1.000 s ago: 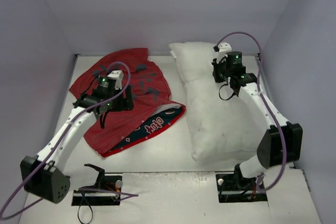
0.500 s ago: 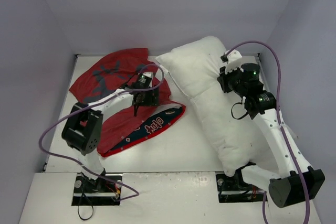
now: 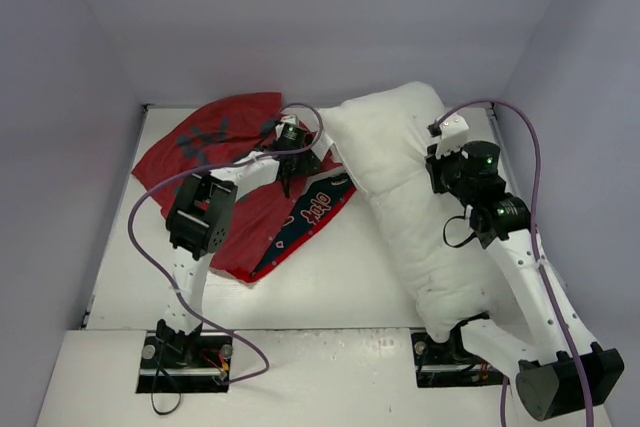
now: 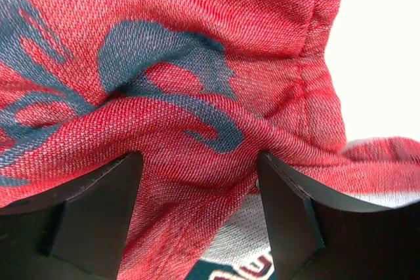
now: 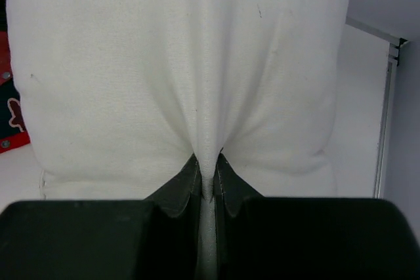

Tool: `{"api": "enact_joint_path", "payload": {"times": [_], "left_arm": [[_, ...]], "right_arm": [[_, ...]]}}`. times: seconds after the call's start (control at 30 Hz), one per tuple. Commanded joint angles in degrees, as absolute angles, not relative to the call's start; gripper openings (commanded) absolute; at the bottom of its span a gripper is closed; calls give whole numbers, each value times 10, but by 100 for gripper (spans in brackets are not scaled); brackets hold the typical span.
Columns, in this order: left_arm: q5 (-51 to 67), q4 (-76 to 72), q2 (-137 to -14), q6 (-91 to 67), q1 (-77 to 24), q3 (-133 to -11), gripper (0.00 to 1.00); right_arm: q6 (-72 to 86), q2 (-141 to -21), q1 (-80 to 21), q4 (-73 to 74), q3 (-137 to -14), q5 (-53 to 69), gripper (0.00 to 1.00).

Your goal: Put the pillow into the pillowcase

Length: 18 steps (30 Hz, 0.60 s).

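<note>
Right gripper (image 5: 209,162) clamped on a pinch of pillow (image 3: 400,187). Pillow lies on the table's (image 3: 330,287) right half, its edge touching the pillowcase (image 3: 215,142). Left gripper (image 4: 197,162) spread wide, straddling a pillowcase fold.

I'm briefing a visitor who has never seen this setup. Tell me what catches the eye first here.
A big white pillow sprawls along the right side of the table, pinched in a fold by the shut right gripper. To its left lies a crumpled red pillowcase with dark print, and the left gripper stands open astride a ridge of it.
</note>
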<state>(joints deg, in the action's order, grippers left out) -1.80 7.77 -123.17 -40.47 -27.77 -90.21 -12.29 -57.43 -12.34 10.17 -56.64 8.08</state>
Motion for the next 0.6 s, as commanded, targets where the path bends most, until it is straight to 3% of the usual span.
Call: {"api": "enact_joint_path", "payload": {"times": [0.0,0.13,0.37,0.57], "left_arm": [[-38,84,-1190,-392,-256,-953,66],[-61,130,-1111,-321,-239,-918,66],[-62,167,-942,-218,-256,-749,67],[-90,164,-914,-215,-301,-666,67]], "right_arm": [[-136,-524,-120,40,-581,76,0],[-139,-507,-120,45,-573,76,0],[-121,-504,-119,48,-553,35,0],[-71,-506,-118,51,-541,58,0]]}}
